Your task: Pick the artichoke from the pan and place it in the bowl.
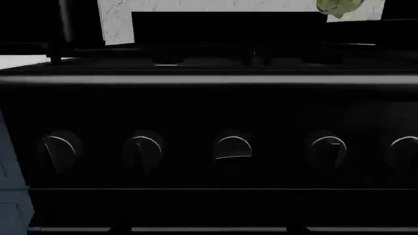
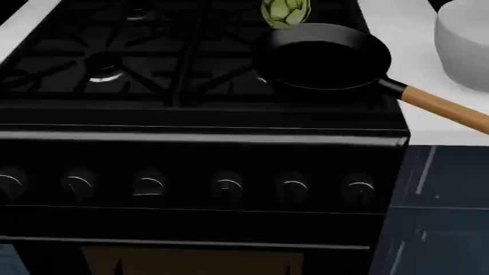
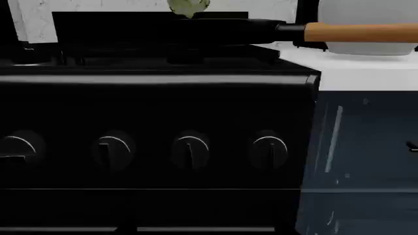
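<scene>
1. Artichoke (image 2: 286,12) sits at the far rim of the black pan (image 2: 324,57) on the right side of the stove (image 2: 191,143); whether it lies inside the pan or just beyond its edge cannot be told.
2. Head view shows the burner grates (image 2: 114,57), the pan's open inside and the white bowl (image 2: 466,51) on the light counter (image 2: 428,123), to the right of the pan.
3. Left wrist view shows the stove front with its knobs (image 1: 232,148) and a sliver of the artichoke (image 1: 339,7).
4. Right wrist view shows the pan side-on, its wooden handle (image 3: 359,32) crossing in front of the bowl (image 3: 365,19), and a dark blue cabinet (image 3: 359,161) beside the stove.
5. Both grippers' fingertips appear at the bottom edge of the wrist views, wide apart, so both are open; both wrist cameras face the stove front.
6. The artichoke's tip direction is unclear.
7. The pan handle points right and toward the robot.
</scene>
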